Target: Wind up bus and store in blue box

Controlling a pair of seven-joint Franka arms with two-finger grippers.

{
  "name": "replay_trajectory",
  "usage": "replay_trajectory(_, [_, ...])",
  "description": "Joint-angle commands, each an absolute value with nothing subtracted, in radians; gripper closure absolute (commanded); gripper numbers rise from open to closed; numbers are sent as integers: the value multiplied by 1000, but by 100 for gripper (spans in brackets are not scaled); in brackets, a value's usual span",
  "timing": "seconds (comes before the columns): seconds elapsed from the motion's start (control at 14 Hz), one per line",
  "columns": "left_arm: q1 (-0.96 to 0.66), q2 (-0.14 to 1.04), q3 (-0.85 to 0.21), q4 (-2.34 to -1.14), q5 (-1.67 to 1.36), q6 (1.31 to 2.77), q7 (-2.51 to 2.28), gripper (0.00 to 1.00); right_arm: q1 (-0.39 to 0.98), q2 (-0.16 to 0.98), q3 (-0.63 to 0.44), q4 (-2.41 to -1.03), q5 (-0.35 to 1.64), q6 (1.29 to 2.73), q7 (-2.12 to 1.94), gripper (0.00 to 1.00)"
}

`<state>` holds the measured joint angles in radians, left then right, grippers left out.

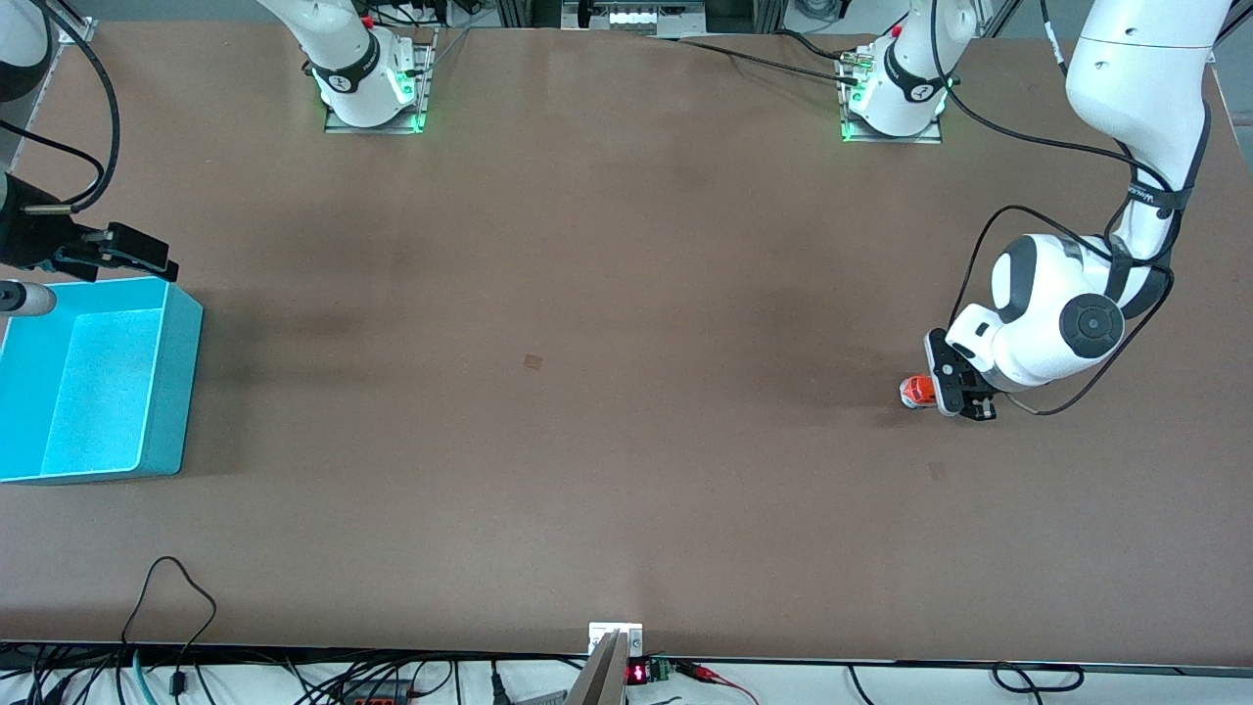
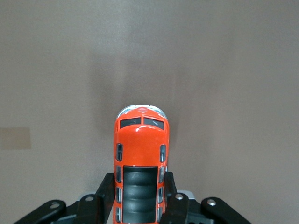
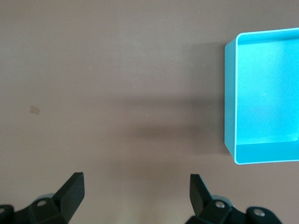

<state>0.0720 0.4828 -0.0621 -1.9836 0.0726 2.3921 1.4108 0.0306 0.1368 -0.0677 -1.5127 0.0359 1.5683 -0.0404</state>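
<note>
Orange and small, the bus [image 1: 915, 391] sits low on the brown counter [image 1: 607, 392] toward the left arm's end, well apart from everything else. The left claw [image 1: 954, 392] is down at counter level and pinches the bus by its rear half, one black finger [image 2: 108, 196] pressed against each flank. In the left wrist view the bus [image 2: 141, 158] points away from the camera, its black ribbed roof panel lying between the fingers and its pale front trim at the end away from the claw; it appears to rest level on the counter.

At the right arm's end lies the blue box [image 1: 93, 382], a bright cyan bin with a lighter turquoise inside and nothing in it. The right claw [image 1: 127, 253] hangs in the air over the counter just beside the box's rim, on the edge nearer the robots' bases. Its two black fingers [image 3: 70, 191] are spread wide with bare counter between them, and the box [image 3: 266, 98] shows near them in the right wrist view. The right arm waits.
</note>
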Motion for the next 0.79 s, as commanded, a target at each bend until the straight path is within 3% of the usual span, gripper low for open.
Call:
replay_trajectory(0.0, [116,511,-60,-1974,83,2408,1500,67,28,144,-60,-1493,40,1566,-35,0])
replay_trajectory(0.43, [264,600,-49,-1885,84,2413,1655,67,28,144,-60,-1493,41,1566,-41,0])
replay_trajectory(0.71, [270,606,-49,-1882,81,2414,1652,66,26,144,-60,-1493,41,1566,-43,0])
